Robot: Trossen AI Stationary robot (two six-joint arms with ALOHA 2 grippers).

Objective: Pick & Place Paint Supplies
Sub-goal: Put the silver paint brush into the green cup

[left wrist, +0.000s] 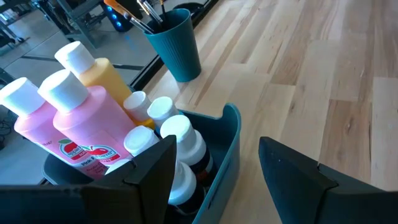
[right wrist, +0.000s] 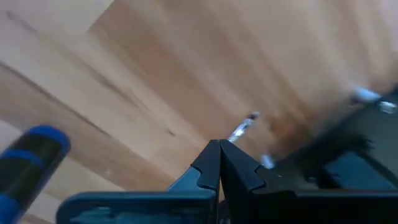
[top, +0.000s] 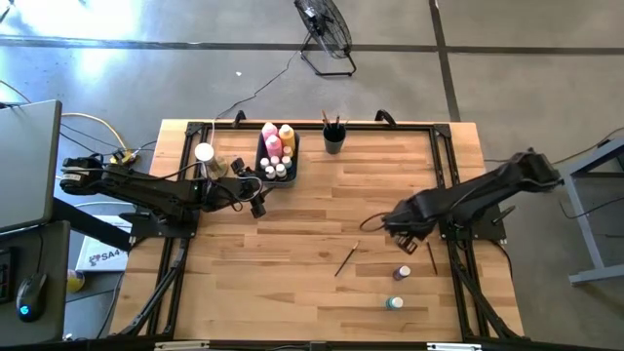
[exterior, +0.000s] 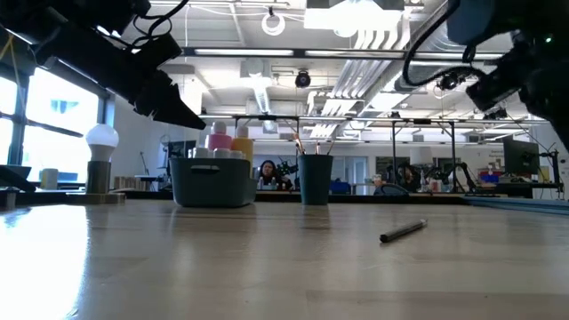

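A dark teal bin (top: pixel 276 156) at the table's far side holds tall pink (left wrist: pixel 93 124) and yellow (left wrist: pixel 102 71) squeeze bottles and several small white-capped bottles (left wrist: pixel 180 134). My left gripper (top: pixel 259 203) hangs open at the bin's near end, with the bin's wall (left wrist: pixel 227 143) between its fingers but untouched. A teal cup (top: pixel 333 138) holds brushes. My right gripper (top: pixel 393 226) points down above the table's right half, shut and empty over a thin paintbrush (right wrist: pixel 242 129). Another brush (top: pixel 345 259) and two small bottles (top: pixel 401 273) (top: pixel 393 303) lie on the wood. My right gripper holds nothing between its two shut fingers, coming from above and pointing down. The paintbrush's metal ferrule and tip (right wrist: pixel 239 132) show just past the fingertips. The fingers hide the rest of the handle. The brush lies on the table.
A white knob on a round tan base (top: pixel 204 153) stands left of the bin. Black frame rails run along the table's edges. Bare wood lies in the table's middle and near left.
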